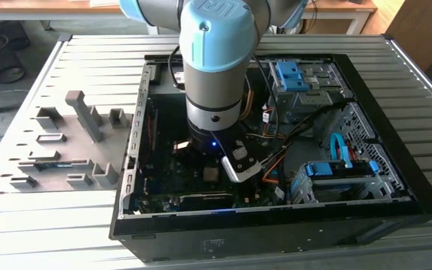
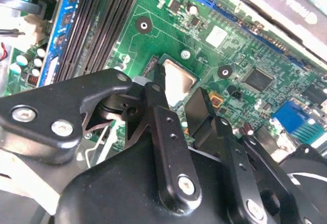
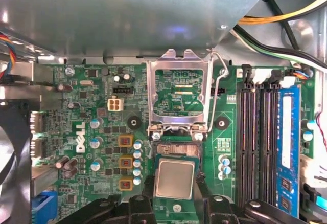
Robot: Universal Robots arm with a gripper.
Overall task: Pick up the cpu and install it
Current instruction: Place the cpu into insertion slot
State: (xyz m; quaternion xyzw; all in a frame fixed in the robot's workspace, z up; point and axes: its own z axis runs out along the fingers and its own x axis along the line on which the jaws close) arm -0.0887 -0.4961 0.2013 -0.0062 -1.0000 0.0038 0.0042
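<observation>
**A:** ok so where's the cpu (image 3: 174, 179) right now?

**B:** Lying flat at the socket on the green board (image 3: 102, 147), silver top up. It's just beside the hinge of the metal socket lid (image 3: 150, 96), and that lid is flipped up and open.

**A:** and the gripper?

**B:** The gripper (image 2: 176, 95) is right down on it and set narrow. The black fingers (image 2: 163, 121) sit against two opposite edges of the cpu, so it looks clamped on the chip, not spread wide.

**A:** what's around it?

**B:** The long memory slots (image 3: 255, 142) run near one side of the socket, and a row of little capacitors (image 3: 137, 162) stands near the other. In the exterior view the arm (image 1: 216, 67) reaches straight down into the open computer case (image 1: 276, 239), which lies on the slatted worktop (image 1: 51, 236). The blue drive brackets (image 1: 291, 76) are inside the case toward the exterior view's right. The grey fixture blocks (image 1: 73, 140) sit on the worktop at the exterior view's left of the case, well apart from the gripper.
</observation>
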